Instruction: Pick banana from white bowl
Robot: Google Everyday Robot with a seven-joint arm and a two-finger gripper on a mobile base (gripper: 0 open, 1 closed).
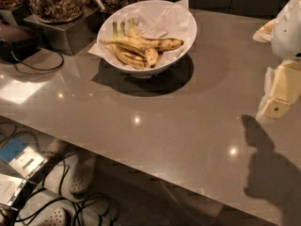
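Observation:
The white bowl [181,39], lined with crinkled white paper, stands on the grey counter at the upper middle. The long slender banana [141,43] lies across the top of the pile in it, stem to the left, browned end to the right. Three shorter curved bananas [134,58] with greenish stems lie under it. My gripper [277,102] hangs at the right edge of the view, well to the right of the bowl and above the counter, with nothing seen in it. Its shadow falls on the counter below.
Glass jars of nuts [56,1] stand on a metal box [66,32] at the back left. A dark device with a cable [19,41] sits at the far left. The counter's front edge [117,154] runs diagonally; cables and shoes lie on the floor below.

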